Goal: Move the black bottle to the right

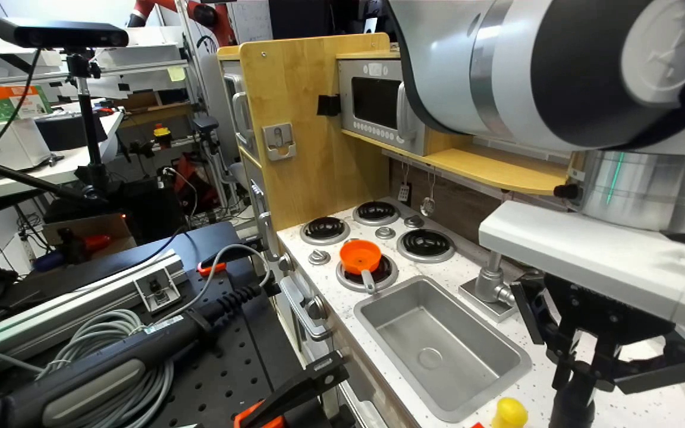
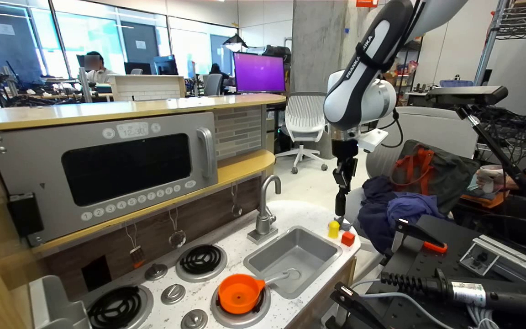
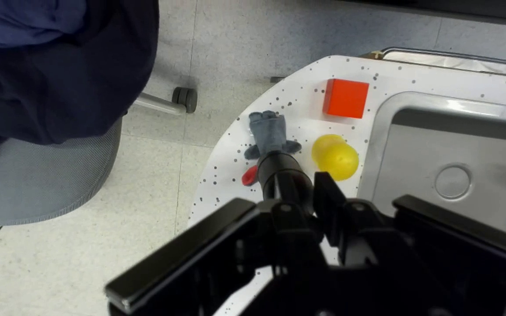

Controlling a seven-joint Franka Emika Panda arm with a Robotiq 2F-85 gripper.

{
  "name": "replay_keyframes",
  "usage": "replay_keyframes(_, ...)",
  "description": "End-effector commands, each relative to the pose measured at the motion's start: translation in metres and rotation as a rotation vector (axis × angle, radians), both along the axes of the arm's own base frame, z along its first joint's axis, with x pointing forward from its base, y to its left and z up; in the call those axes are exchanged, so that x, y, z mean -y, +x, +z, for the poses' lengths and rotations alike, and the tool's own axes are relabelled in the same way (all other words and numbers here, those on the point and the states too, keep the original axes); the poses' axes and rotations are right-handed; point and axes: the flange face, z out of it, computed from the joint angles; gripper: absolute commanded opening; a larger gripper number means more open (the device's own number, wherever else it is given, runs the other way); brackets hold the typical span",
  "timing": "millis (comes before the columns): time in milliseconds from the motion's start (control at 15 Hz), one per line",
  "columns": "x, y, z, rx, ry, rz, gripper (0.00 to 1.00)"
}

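Note:
The black bottle (image 2: pixel 340 204) hangs upright below my gripper (image 2: pixel 343 186) at the rounded end of the white counter. In an exterior view only the upper part of the bottle (image 1: pixel 572 407) shows, under the fingers of my gripper (image 1: pixel 581 373); its lower end is cut off by the frame. In the wrist view the bottle (image 3: pixel 278 163) points away from the fingers, and the gripper (image 3: pixel 303 181) is closed round its narrow end. The neck is partly hidden by the fingers. I cannot tell whether the bottle's base touches the counter.
A grey toy (image 3: pixel 269 131) lies by the bottle's base, with a small red piece (image 3: pixel 249 176). A yellow round object (image 3: pixel 338 160) and red block (image 3: pixel 348 98) stand between it and the sink (image 3: pixel 374 145). A silver tap (image 2: pixel 263 214) and orange pan (image 2: pixel 240 294) stand farther along.

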Motion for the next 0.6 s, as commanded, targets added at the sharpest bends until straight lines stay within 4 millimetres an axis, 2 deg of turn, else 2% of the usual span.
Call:
replay_keyframes(0, 0.020, 0.010, -0.015, -0.006, -0.007, -0.061, 0.04)
replay_keyframes(200, 0.035, 0.017, -0.026, -0.001, -0.010, -0.152, 0.04)
replay_keyframes(533, 0.049, 0.035, -0.028, -0.001, -0.001, -0.270, 0.04)
